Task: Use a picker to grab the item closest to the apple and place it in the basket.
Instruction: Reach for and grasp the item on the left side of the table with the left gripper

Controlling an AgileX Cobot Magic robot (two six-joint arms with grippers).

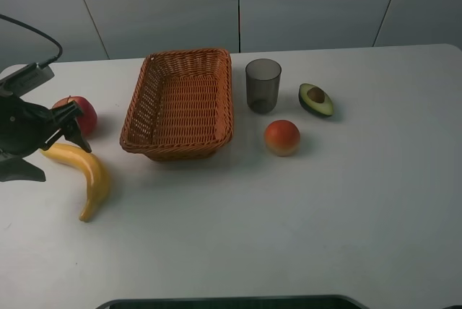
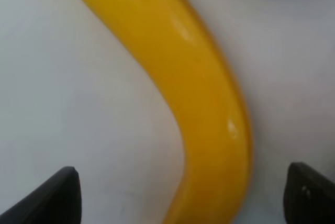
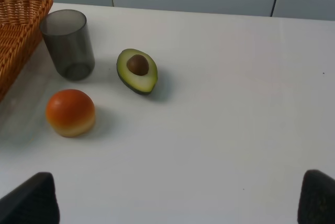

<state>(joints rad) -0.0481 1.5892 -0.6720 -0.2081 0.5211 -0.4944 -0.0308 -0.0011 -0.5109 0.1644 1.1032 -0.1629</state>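
A red apple (image 1: 83, 112) sits at the table's left, partly hidden behind my left gripper (image 1: 79, 128). Just in front of it lies a yellow banana (image 1: 90, 173), the nearest item to the apple. The left gripper is open and low over the banana's upper end. In the left wrist view the banana (image 2: 199, 93) fills the frame and runs between the two black fingertips (image 2: 57, 198), with the gripper (image 2: 183, 203) open around it. The woven brown basket (image 1: 137, 110) stands to the right of the apple. My right gripper (image 3: 172, 203) is open and holds nothing.
A dark translucent cup (image 1: 263, 85) stands right of the basket, with a halved avocado (image 1: 316, 99) to its right and an orange-red fruit (image 1: 282, 137) in front. The right wrist view shows the cup (image 3: 68, 43), avocado (image 3: 137, 70), fruit (image 3: 70, 112) and basket corner (image 3: 15, 30).
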